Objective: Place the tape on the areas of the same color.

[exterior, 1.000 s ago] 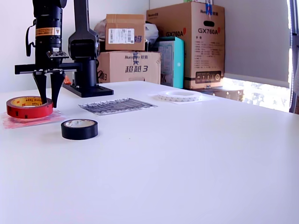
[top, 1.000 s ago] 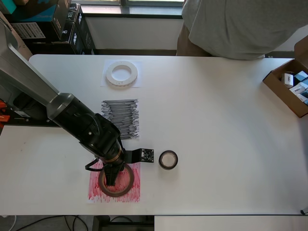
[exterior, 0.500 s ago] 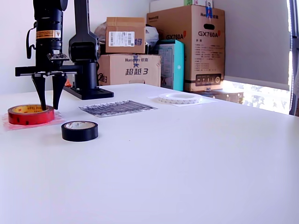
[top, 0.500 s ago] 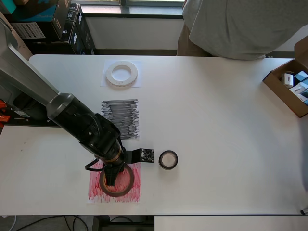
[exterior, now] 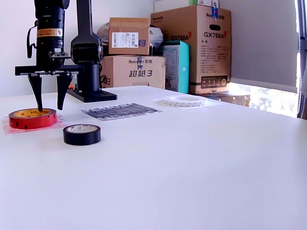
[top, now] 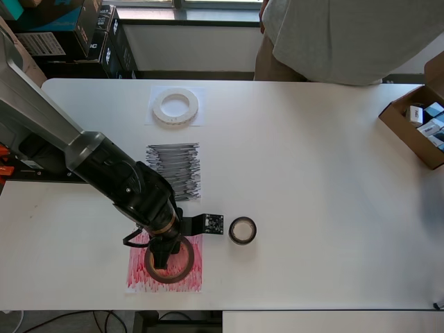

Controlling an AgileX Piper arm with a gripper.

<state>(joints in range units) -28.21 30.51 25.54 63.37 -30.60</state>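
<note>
The dark red tape roll lies flat on the red scribbled area. My gripper hovers over it, open. One finger dips inside the ring and the other stands outside its rim, neither pinching it. The small black tape roll sits on bare table, to the right of the red area in the overhead view. The whitish tape ring rests on the white area. Nothing lies on the black scribbled area.
A person stands at the table's far edge. An open cardboard box of small items sits at the overhead view's right edge. In the exterior view, the arm's black base stands on the table and stacked cartons stand behind it.
The red tape roll came down from a slightly raised tilt to lie flat on the red area. The fingers spread apart and let go of its rim.
</note>
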